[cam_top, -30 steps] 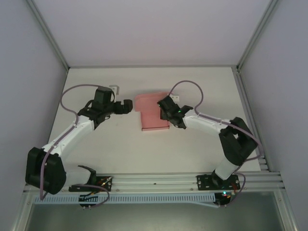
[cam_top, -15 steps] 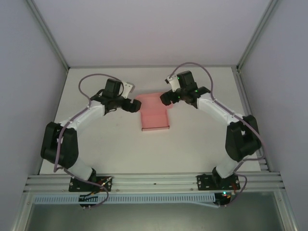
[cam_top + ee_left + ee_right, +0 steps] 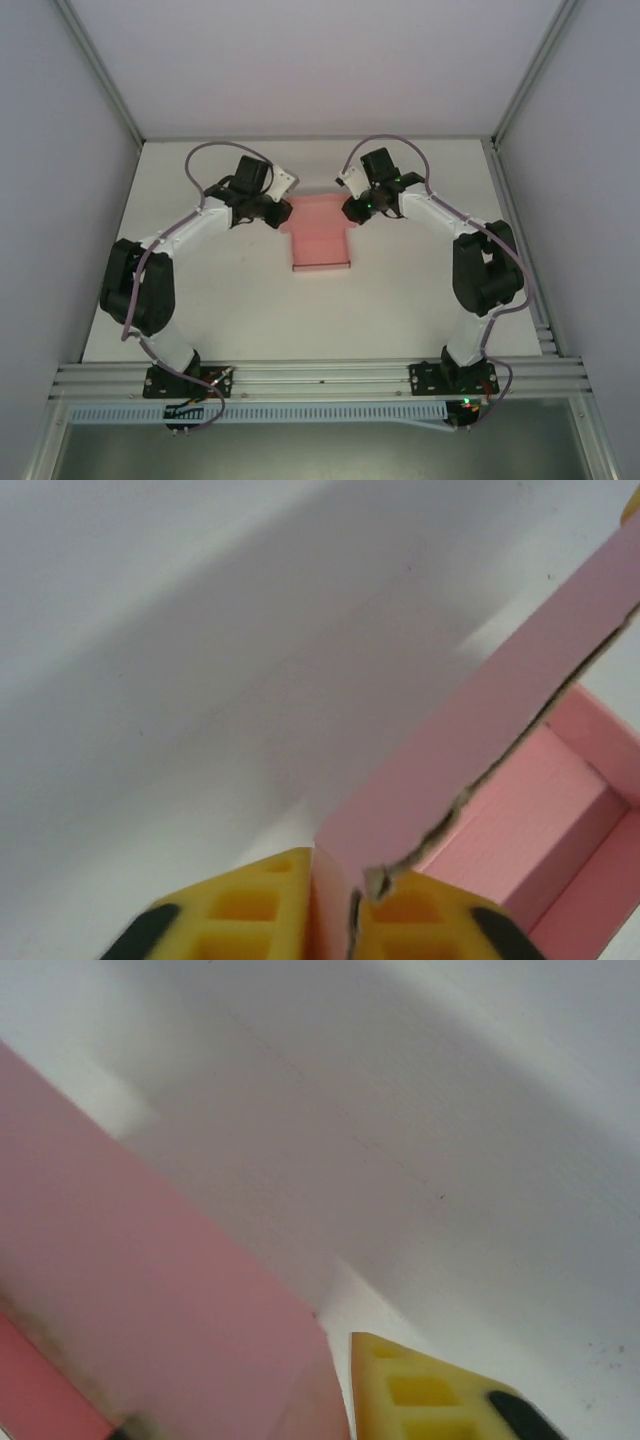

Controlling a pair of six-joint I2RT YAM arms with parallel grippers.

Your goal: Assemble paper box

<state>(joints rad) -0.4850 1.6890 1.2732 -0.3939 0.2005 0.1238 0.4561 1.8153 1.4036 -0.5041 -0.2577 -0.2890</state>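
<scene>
Paper box (image 3: 480,720) of matt pink card — rough-cut edge — smooth matt table (image 3: 150,630)

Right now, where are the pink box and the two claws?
paper box (image 3: 322,245), top view, its flat middle panel.
left gripper (image 3: 335,905), left wrist view, between yellow fingertips pinching the card.
right gripper (image 3: 351,212), top view, its tips at the box's right edge.

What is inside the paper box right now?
In the left wrist view, the paper box interior shows bare pink floor and walls, with no contents. Its raised side wall, pinched by the left gripper, covers the rest.
</scene>
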